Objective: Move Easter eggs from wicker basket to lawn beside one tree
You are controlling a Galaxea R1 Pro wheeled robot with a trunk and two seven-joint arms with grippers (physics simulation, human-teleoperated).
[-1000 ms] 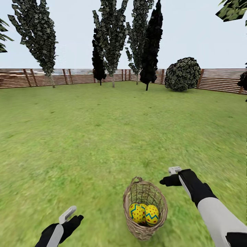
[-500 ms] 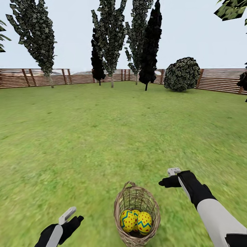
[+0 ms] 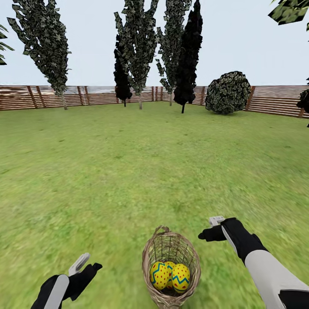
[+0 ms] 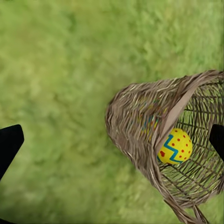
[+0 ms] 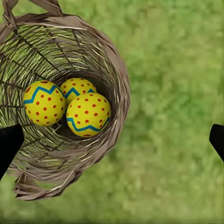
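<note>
Looking down over both arms at a wicker basket (image 3: 171,272) sitting on the lawn (image 3: 128,171), right near the bottom of the head view, between the two arms. Three Easter eggs (image 3: 170,275) all inside it, bunched together at the bottom: yellow with red dots and a blue zigzag. Small loop handle on the far rim.

Left tool (image 3: 83,262) hanging low over the grass, off to the left of the basket and apart from it, touching nothing. Fingers spread wide, judging by the dark tips at opposite edges of the left wrist view, with grass and the basket (image 4: 168,144) between them. Just one egg (image 4: 175,146) peeking out past the rim from that angle.

Right tool (image 3: 213,227) up beside the basket's right side, slightly beyond it, not touching the rim. Also wide apart: dark fingertips (image 5: 9,142) at either edge of the right wrist view, nothing held. That camera staring straight down into the basket (image 5: 60,100), with all three eggs (image 5: 67,108) touching each other, two in front and one tucked behind.

Further back, a brown slat fence (image 3: 274,101) ringing the garden, several tall slim dark trees (image 3: 137,47) along it, and a round dark bush (image 3: 228,92) off to the right. Bit of foliage (image 3: 289,10) poking in at the top right corner, trunk out of sight.
</note>
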